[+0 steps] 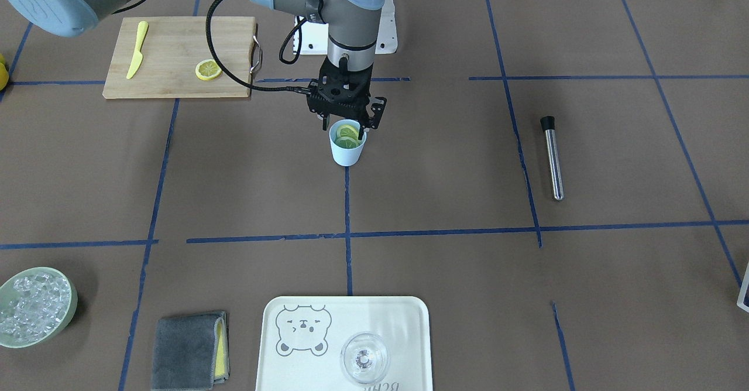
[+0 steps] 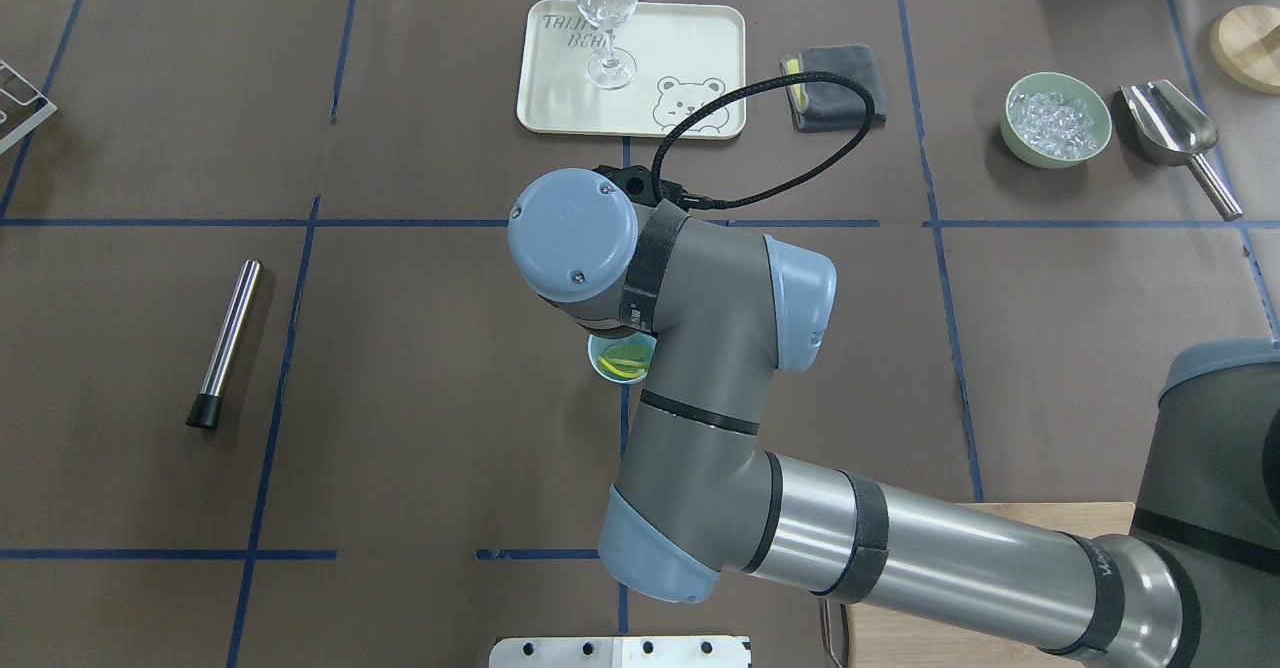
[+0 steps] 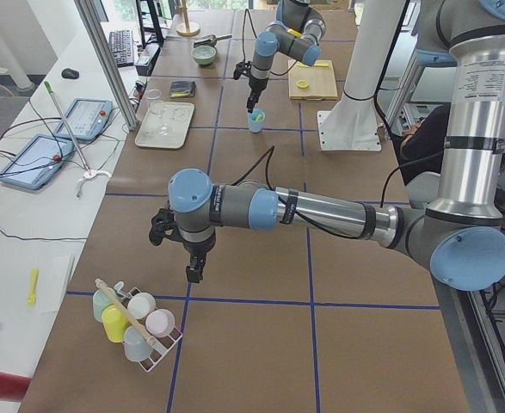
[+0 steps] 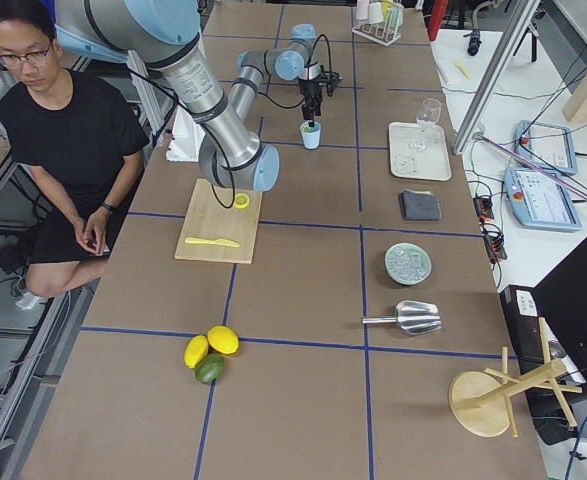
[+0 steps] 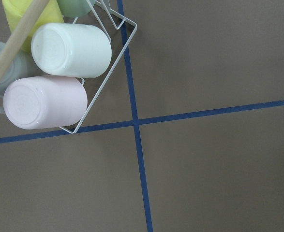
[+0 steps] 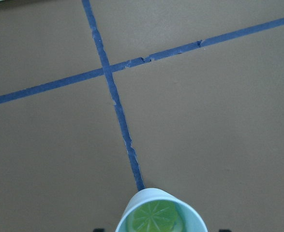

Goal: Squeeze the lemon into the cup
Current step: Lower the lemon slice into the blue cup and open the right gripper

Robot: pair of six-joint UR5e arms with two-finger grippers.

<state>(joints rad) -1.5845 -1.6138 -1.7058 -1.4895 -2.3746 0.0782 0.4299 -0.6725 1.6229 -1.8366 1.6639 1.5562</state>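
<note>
My right gripper (image 1: 346,126) hung over the cup (image 1: 347,153), jaws apart, holding nothing; the lemon (image 1: 349,133) lay inside. Left gripper (image 3: 195,272) sat near the mug rack (image 5: 99,88); it was empty; couldn't tell whether open or shut.

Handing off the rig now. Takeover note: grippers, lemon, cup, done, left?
Right gripper: open, straddling the rim of the cup, holding nothing.
Left gripper: far off above the table beside a rack of cups; open or shut, cannot tell.
Lemon slice lies inside the cup; a second slice sits on the cutting board.
Done: slice in cup. Left: probably lift the right arm clear; whether juice came out isn't visible.
</note>
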